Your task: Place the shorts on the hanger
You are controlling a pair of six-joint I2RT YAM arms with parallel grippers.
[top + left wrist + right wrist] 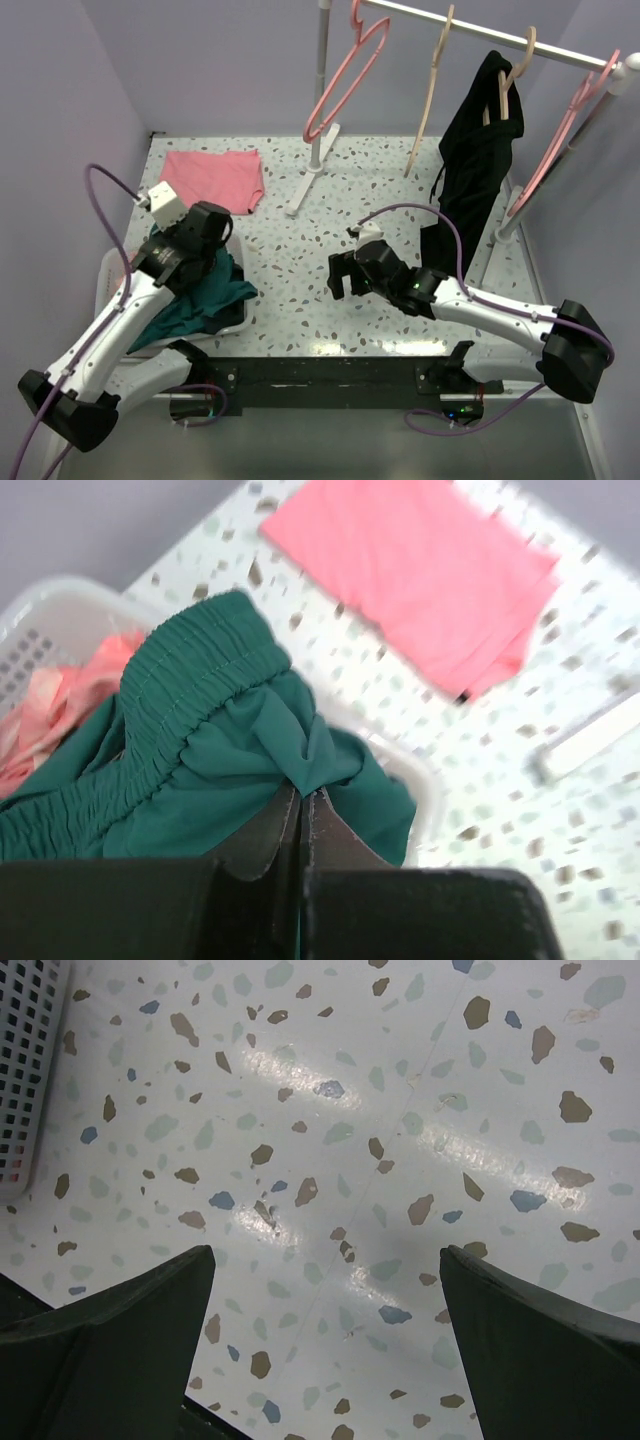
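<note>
The dark teal shorts (200, 300) lie bunched in a white basket (104, 272) at the left. My left gripper (215, 248) is shut on a fold of them. In the left wrist view the closed fingertips (300, 798) pinch the fabric just below the elastic waistband (200, 670). The drawstring is hidden. A salmon-pink hanger (345, 75) hangs at the left end of the rail, and a second pink one (560, 135) hangs at the right end. My right gripper (345, 277) is open and empty, low over the table's middle (325, 1250).
A flat pink cloth (215, 178) lies at the back left (420, 570). The rail holds a tan hanger (430, 90) and a black garment (475, 160). The rack's white foot (310, 180) and post stand mid-table. A pale pink garment (55, 705) lies in the basket under the shorts.
</note>
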